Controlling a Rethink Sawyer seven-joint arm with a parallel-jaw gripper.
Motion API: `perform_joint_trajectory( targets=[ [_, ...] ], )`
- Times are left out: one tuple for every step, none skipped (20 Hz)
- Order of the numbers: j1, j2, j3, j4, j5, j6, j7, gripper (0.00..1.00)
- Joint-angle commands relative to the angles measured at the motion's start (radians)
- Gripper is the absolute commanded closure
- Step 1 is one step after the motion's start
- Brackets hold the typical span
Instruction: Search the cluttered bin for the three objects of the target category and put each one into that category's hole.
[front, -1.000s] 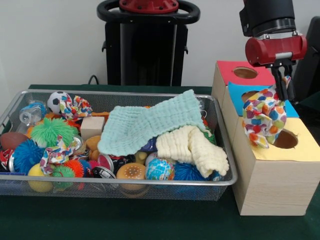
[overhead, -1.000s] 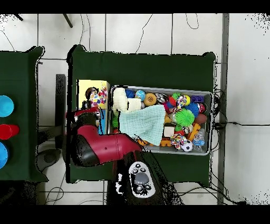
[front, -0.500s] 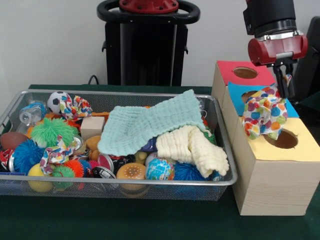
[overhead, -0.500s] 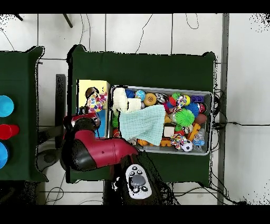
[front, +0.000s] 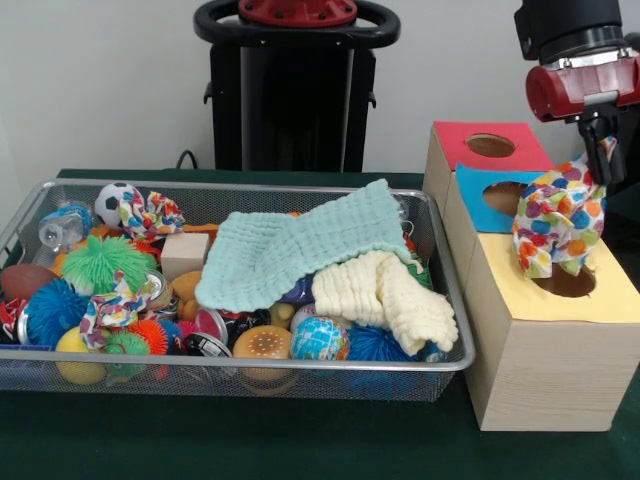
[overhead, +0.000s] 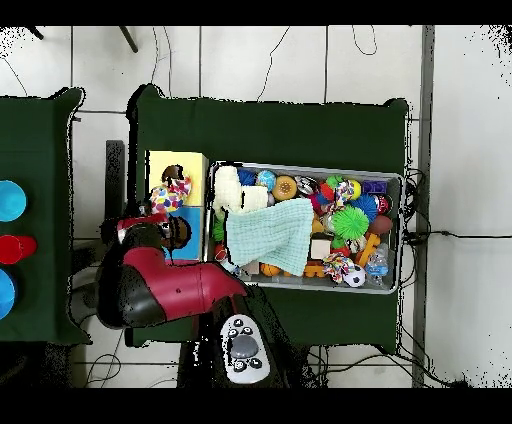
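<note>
Gripper fingers pinched on crumpled polka-dot cloth, which hangs over round hole of yellow-topped wooden box. Wire-mesh bin beside box holds waffle-weave mint towel, cream towel, spiky rubber balls.

Light is even and soft in the front view, bright enough to show every colour in the bin. The white wall behind is evenly lit, with no hard shadow on it. A faint shadow lies under the bin on the dark table. The box top shows no glare. Focus is mildly soft throughout, with no motion blur on the claw. From overhead the floor looks bright and washed, while the table cloth reads almost black.
</note>
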Motion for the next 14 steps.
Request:
perform_joint_trajectory(
  targets=[
    [-0.004,-0.01,0.084,-0.034,0.069,0.13,0.218,1.0],
    [-0.005,-0.011,0.086,-0.036,0.071,0.135,0.214,1.0],
    [-0.005,-0.013,0.086,-0.041,0.073,0.138,0.21,1.0],
    [-0.01,-0.012,0.087,-0.049,0.065,0.132,0.2,1.0],
    [-0.014,-0.009,0.09,-0.051,0.061,0.128,0.197,1.0],
    [-0.029,-0.001,0.102,-0.05,0.042,0.105,0.195,1.0],
    [-0.037,0.004,0.108,-0.054,0.03,0.096,0.191,1.0],
    [-0.053,0.013,0.121,-0.056,0.004,0.07,0.186,1.0],
    [-0.06,0.017,0.127,-0.059,-0.008,0.062,0.181,1.0],
    [-0.07,0.026,0.13,-0.065,-0.032,0.039,0.17,1.0],
    [-0.073,0.03,0.131,-0.069,-0.041,0.029,0.165,1.0],
    [-0.081,0.043,0.136,-0.075,-0.057,0.007,0.162,1.0],
    [-0.084,0.048,0.139,-0.078,-0.066,-0.005,0.16,1.0],
    [-0.089,0.06,0.144,-0.087,-0.079,-0.016,0.157,1.0]
  ],
)
